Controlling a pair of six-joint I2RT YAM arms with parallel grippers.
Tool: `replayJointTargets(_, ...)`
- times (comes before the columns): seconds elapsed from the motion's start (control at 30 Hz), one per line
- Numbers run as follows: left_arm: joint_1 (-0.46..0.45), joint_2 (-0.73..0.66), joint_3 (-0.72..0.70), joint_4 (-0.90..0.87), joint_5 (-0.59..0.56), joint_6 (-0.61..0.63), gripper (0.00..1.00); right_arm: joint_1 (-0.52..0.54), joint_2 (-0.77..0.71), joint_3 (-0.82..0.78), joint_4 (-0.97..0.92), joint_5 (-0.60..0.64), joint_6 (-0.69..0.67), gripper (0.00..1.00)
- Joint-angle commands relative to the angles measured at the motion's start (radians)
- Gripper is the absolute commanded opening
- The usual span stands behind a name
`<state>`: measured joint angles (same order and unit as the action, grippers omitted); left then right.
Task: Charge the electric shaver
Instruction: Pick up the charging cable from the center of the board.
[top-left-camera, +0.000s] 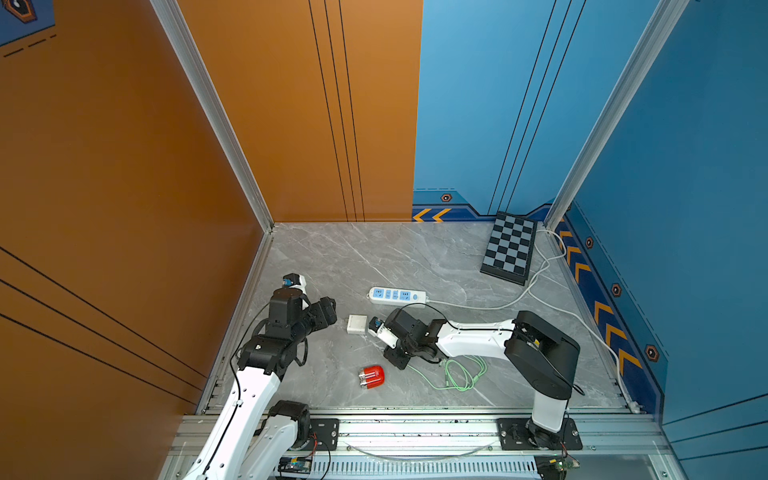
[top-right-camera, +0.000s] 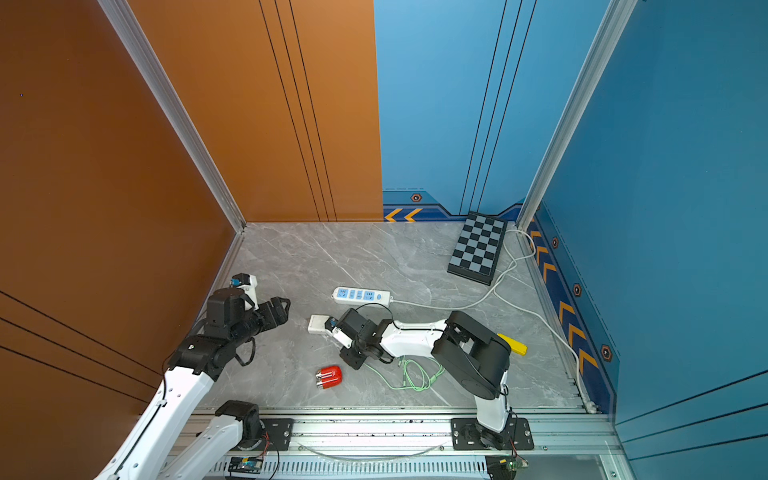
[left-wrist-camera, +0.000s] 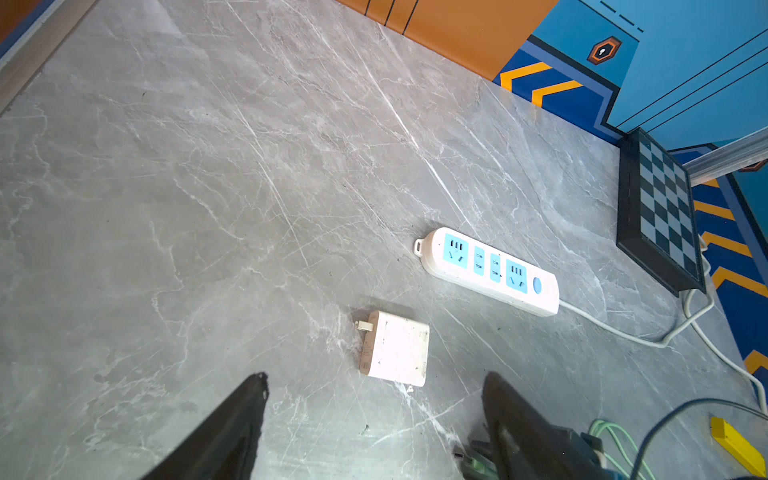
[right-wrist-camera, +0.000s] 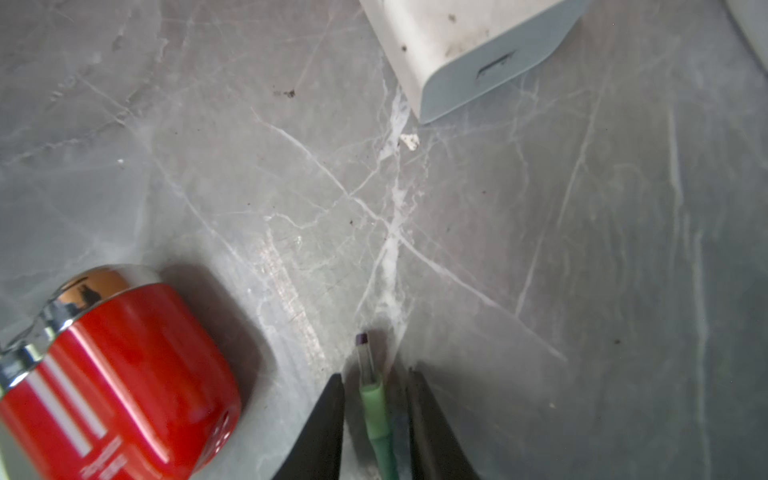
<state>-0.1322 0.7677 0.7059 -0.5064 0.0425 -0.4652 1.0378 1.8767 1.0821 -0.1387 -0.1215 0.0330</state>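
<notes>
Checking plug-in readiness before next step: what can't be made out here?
Charging port of the electric shaver: blurred, cropped by the frame edge in the right wrist view; too small in top views.
Whether the right gripper pinches the green cable plug: contact lies past the right wrist view's edge.
Power strip switch state: too small, even in the left wrist view.

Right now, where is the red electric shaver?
In both top views the electric shaver lies on the marble table near its front edge, just left of the green cable and the right gripper.
</notes>
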Motion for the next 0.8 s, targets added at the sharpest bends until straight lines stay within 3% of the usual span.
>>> replayJointTargets(0.0,0.012,0.008,0.01,-0.014,0.051,-0.01,0.83,0.009,0.025,0.019,-0.035,0.081,-0.014,0.21)
replayJointTargets(0.13,0.018,0.014,0.012,-0.014,0.07,-0.023,0.83,0.008,-0.001,0.001,-0.027,0.076,-0.005,0.0)
replayJointTargets(0.43,0.014,0.066,-0.004,0.018,0.199,-0.113,0.8,-0.035,-0.198,-0.046,-0.014,0.094,-0.013,0.0)
replayJointTargets(0.57,-0.023,0.074,-0.043,0.105,0.237,-0.186,0.72,-0.079,-0.283,-0.083,0.064,0.067,-0.008,0.0)
replayJointTargets(0.77,-0.07,0.098,-0.054,0.131,0.201,-0.151,0.68,-0.138,-0.201,-0.11,0.11,0.029,0.02,0.0)
